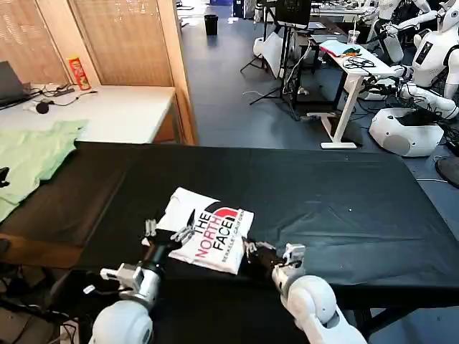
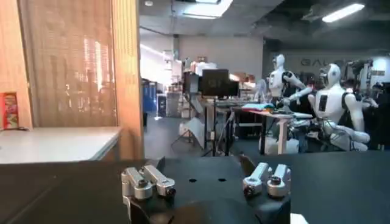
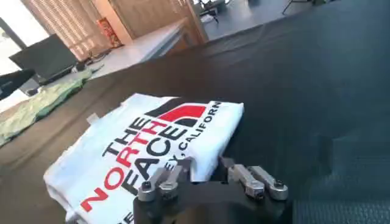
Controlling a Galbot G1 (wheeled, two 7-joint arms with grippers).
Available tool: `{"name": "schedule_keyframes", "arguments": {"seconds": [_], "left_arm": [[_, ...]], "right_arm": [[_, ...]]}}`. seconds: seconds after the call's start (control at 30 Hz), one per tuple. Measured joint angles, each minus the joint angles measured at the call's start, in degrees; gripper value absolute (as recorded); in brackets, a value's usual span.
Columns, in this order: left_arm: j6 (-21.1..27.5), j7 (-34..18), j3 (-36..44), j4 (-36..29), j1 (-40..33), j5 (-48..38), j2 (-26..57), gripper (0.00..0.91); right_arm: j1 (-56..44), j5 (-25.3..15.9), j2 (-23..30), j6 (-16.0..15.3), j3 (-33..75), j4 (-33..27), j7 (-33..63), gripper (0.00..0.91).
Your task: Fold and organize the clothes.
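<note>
Both tools spread wide, left tool (image 1: pixel 170 231), right tool (image 1: pixel 271 253), folded T-shirt (image 1: pixel 206 229) reading "THE NORTH FACE"

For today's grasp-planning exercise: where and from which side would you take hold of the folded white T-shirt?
Probably pinch the white T-shirt at its near right corner, coming from the robot's side with the right end effector. It lies flat and folded, print up, that corner nearest this end effector.
</note>
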Motion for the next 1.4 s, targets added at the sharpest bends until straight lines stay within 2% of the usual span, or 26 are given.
{"name": "schedule_keyframes", "arguments": {"seconds": [0.17, 0.2, 0.23, 0.27, 0.37, 0.47, 0.6, 0.7, 0.8, 1.03, 1.13, 1.2, 1.27, 1.4], "left_arm": [[-0.41, 0.04, -0.42, -0.03, 0.61, 0.09, -0.16, 0.878], [-0.58, 0.05, -0.57, -0.03, 0.75, 0.09, -0.16, 0.878], [-0.70, 0.05, -0.73, 0.02, 0.85, 0.10, -0.16, 0.878], [-0.73, 0.03, -0.90, 0.14, 0.89, 0.11, -0.20, 0.878], [-0.74, -0.56, -1.19, 0.72, 1.09, 0.44, -0.44, 0.878], [-0.86, -2.19, -1.47, 1.30, 1.45, -0.15, -0.45, 0.878], [-1.50, -2.94, -2.62, 1.97, 2.26, -1.30, -0.07, 0.878], [-0.07, -2.87, -3.00, 1.58, 3.16, -1.60, 0.67, 0.878], [0.81, -4.17, -2.96, 0.57, 4.39, -2.13, 1.42, 0.878], [1.02, -7.03, -4.42, -3.56, 9.70, -3.92, 4.57, 0.878], [0.97, -8.32, -5.01, -5.40, 13.09, -4.10, 5.76, 0.878], [1.03, -8.60, -5.33, -6.29, 15.32, -4.65, 6.26, 0.878], [1.52, -8.88, -5.72, -7.09, 17.36, -5.25, 6.76, 0.878], [2.50, -9.02, -6.05, -8.20, 20.64, -5.46, 7.18, 0.878]], "right_arm": [[2.10, 0.30, -2.17, 0.00, 1.29, -1.84, -1.91, 0.068], [2.89, 0.34, -3.00, -0.07, 1.66, -2.42, -2.32, 0.176], [3.79, 0.36, -3.97, -0.28, 1.98, -3.08, -2.88, 0.380], [4.97, 0.36, -5.24, -0.67, 2.26, -3.89, -3.63, 0.878], [7.45, 0.28, -8.77, -1.06, 2.79, -5.08, -4.69, 0.878], [7.41, -1.53, -11.73, 0.02, 3.42, -4.11, -3.84, 0.878], [3.58, -5.21, -13.34, 3.75, 4.44, 0.59, -1.71, 0.878], [-0.62, -9.74, -13.65, 7.70, 5.14, 3.89, -1.16, 0.878], [-5.56, -15.78, -13.38, 13.70, 6.02, 6.54, 0.26, 0.878], [-19.83, -30.82, -10.67, 31.80, 8.40, 8.38, 5.53, 0.878], [-25.49, -34.89, -8.93, 37.53, 9.60, 9.36, 8.45, 0.878], [-28.98, -35.90, -8.01, 39.18, 10.19, 10.03, 9.95, 0.878], [-32.20, -36.04, -7.25, 39.55, 10.73, 11.15, 11.33, 0.878], [-38.65, -33.36, -5.94, 37.09, 11.69, 14.79, 12.17, 0.878]]}}
